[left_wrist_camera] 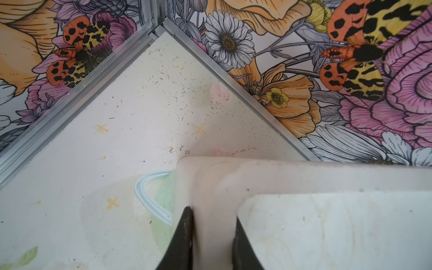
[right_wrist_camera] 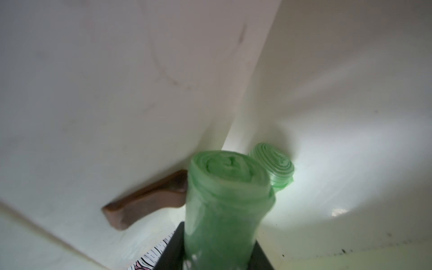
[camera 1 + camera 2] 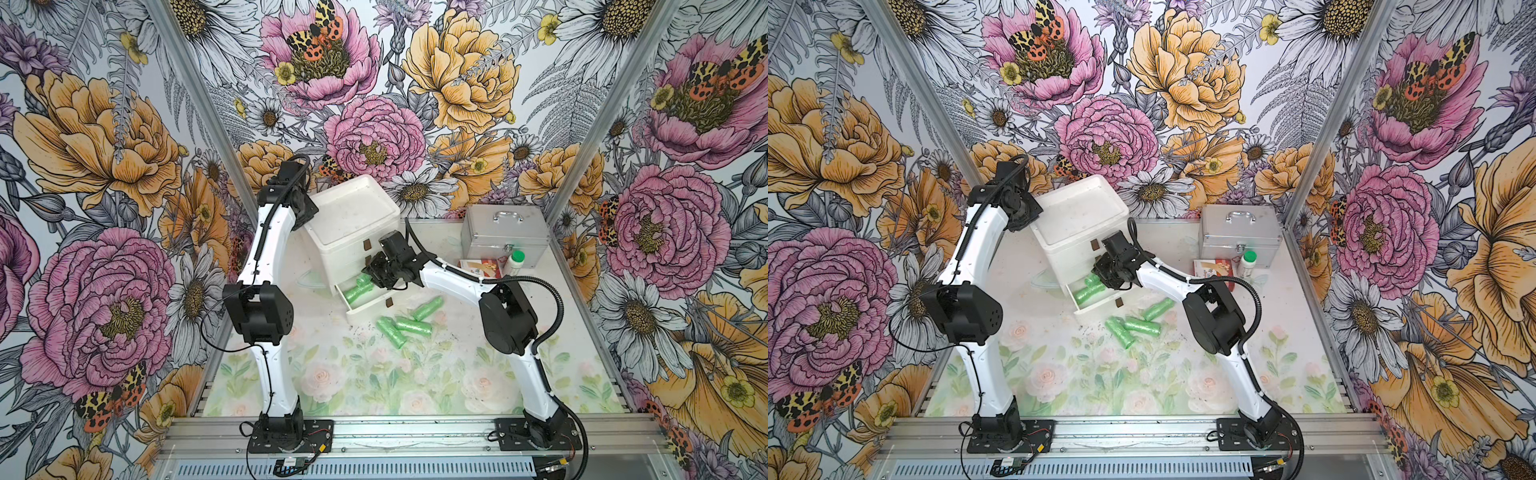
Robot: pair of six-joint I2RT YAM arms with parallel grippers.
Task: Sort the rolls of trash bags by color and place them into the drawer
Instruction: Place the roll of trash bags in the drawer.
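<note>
The white cabinet's [image 3: 353, 216] bottom drawer [image 3: 370, 309] stands open. My right gripper [image 3: 370, 279] [image 3: 1100, 279] hangs over the drawer, opening around a light green roll of trash bags [image 2: 229, 198] end-on between its jaws [image 2: 218, 233]. Another green roll [image 2: 274, 168] [image 3: 352, 293] lies inside the drawer. Three more green rolls [image 3: 428, 308] [image 3: 413, 325] [image 3: 390, 332] lie on the table just in front of the drawer. My left gripper [image 3: 305, 210] [image 1: 212, 214] is shut on the raised rim [image 1: 280, 177] of the cabinet's top, at its left rear corner.
A silver case [image 3: 505, 237] stands at the back right. In front of it are a green-capped white bottle [image 3: 515, 262] and a red and white packet [image 3: 482, 266]. A brown drawer handle [image 2: 145, 205] juts out close beside the roll between my right gripper's jaws.
</note>
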